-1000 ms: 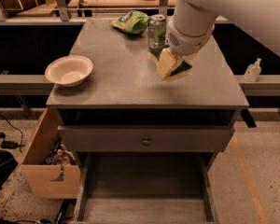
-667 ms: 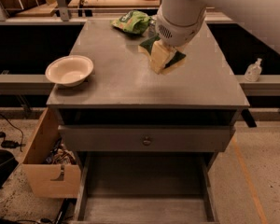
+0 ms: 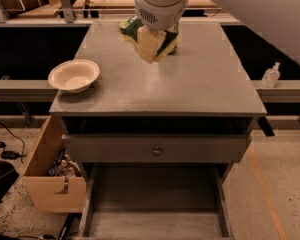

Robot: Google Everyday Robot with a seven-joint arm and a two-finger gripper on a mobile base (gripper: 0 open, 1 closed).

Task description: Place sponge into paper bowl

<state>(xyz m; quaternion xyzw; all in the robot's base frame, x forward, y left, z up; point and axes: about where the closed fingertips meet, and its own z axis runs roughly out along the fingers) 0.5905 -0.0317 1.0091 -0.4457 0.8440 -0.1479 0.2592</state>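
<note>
**A:** Sponge (image 3: 151, 48) first. Where is it?

**B:** It is off the tabletop and tilted, with its pale foam toward the camera. The gripper (image 3: 152, 34) pinches it from above, under the white wrist (image 3: 160, 4), over the far middle of the table (image 3: 200, 89).

**A:** How much open room is there?

**B:** Bare grey surface runs from below the sponge to the near edge and across to the right edge. The paper bowl (image 3: 74, 75) sits upright by the near-left corner, close to the left edge and well apart from the sponge. Nothing stands between them.

**A:** What is hidden?

**B:** The wrist housing covers most of the jaws. A light-green snack bag (image 3: 128, 26) peeks out behind the wrist at the far side, mostly covered. I cannot tell whether the dark green patch right of the foam is the scouring face.

**A:** And around the table?

**B:** A shut drawer (image 3: 157, 150) sits under the top. A wooden box (image 3: 50, 196) stands on the floor to the left. A small pump bottle (image 3: 271, 75) rests on the ledge (image 3: 290, 86) to the right, apart from the table.
</note>
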